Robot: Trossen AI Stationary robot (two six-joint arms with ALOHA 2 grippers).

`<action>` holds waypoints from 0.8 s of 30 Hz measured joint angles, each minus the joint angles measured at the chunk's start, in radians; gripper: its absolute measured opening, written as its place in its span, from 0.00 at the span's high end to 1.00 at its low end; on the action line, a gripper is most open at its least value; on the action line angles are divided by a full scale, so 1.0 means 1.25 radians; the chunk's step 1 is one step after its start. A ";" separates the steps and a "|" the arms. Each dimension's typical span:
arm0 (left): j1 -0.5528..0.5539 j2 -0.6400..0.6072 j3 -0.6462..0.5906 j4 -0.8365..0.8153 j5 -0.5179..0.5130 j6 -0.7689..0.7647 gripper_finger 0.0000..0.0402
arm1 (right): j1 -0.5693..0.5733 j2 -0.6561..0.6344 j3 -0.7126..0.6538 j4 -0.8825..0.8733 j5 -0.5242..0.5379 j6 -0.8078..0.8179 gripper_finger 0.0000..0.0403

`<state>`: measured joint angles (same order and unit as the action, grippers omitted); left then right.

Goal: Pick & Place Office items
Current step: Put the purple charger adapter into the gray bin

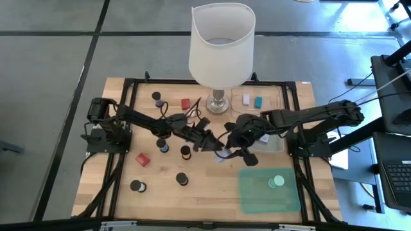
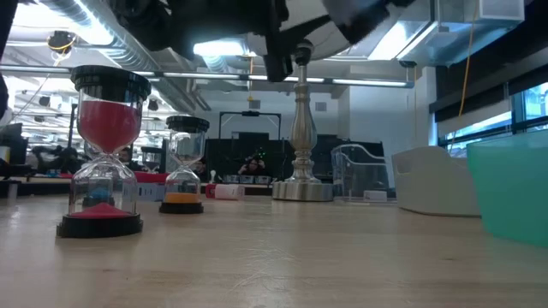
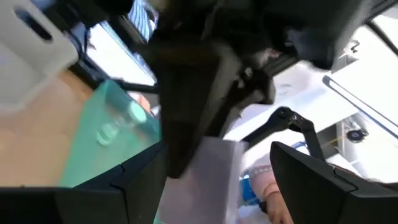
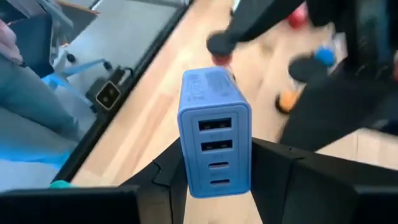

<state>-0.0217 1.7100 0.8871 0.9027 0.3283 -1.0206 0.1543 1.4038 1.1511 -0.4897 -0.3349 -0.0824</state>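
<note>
Two pincers are met above the middle of the wooden surface (image 1: 192,192), just at 6 o'clock of the white-shaded lamp (image 1: 221,45). The right pincer (image 4: 214,163) is closed on a blue USB charger block (image 4: 215,132), port face toward its wrist camera. The left pincer (image 1: 214,145) is seen with fingers (image 3: 311,180) parted around the same block; contact cannot be told. The block is held off the surface between both arms. Black-capped sand timers are standing at 9 o'clock of the pincers: a red one (image 2: 102,162) and an orange one (image 2: 183,167) in the low view. A red block (image 1: 142,158) lies at 8 o'clock. A mint-green-capped sand timer rests in the green bin (image 1: 253,196) at 4 o'clock.
</note>
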 joint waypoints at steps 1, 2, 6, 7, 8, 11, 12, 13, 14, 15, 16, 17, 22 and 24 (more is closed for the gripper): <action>0.010 0.000 0.000 0.000 0.001 0.004 0.32 | -0.003 -0.007 0.000 -0.019 0.010 0.010 0.68; 0.020 0.000 0.000 -0.002 0.001 0.004 0.32 | -0.005 -0.017 0.000 -0.056 0.025 0.019 0.68; 0.059 0.000 0.000 -0.024 0.007 0.018 0.32 | -0.010 -0.072 0.000 -0.193 0.133 0.056 0.68; 0.068 0.000 0.000 -0.030 0.008 0.023 0.32 | -0.011 -0.089 0.000 -0.232 0.168 0.062 0.68; 0.075 0.000 0.000 -0.036 0.008 0.029 0.32 | -0.011 -0.105 0.000 -0.267 0.199 0.071 0.68; 0.095 0.000 0.000 -0.042 0.004 0.046 0.32 | -0.013 -0.156 0.000 -0.386 0.269 0.103 0.68; 0.101 0.000 0.000 -0.042 0.002 0.049 0.32 | -0.013 -0.171 0.000 -0.417 0.289 0.116 0.68; 0.106 0.000 0.000 -0.044 -0.003 0.052 0.32 | -0.014 -0.185 0.000 -0.449 0.311 0.129 0.68; 0.110 0.000 0.000 -0.044 -0.008 0.052 0.32 | -0.015 -0.198 0.000 -0.482 0.336 0.145 0.68; 0.115 0.000 0.000 -0.043 -0.012 0.052 0.32 | -0.017 -0.210 0.000 -0.509 0.359 0.164 0.68; 0.120 0.000 0.000 -0.043 -0.013 0.052 0.32 | -0.020 -0.219 0.000 -0.529 0.378 0.186 0.68; 0.124 0.000 0.000 -0.043 -0.016 0.052 0.32 | -0.024 -0.225 -0.003 -0.542 0.395 0.212 0.68; 0.132 0.000 0.000 -0.043 -0.017 0.052 0.32 | -0.047 -0.252 -0.061 -0.557 0.423 0.357 0.68; 0.131 0.000 0.000 -0.043 -0.017 0.046 0.32 | -0.050 -0.254 -0.099 -0.567 0.439 0.417 0.68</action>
<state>0.1426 1.7100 0.8871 0.8490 0.3065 -0.9629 0.0922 1.0858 1.0269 -1.1981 0.2141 0.4394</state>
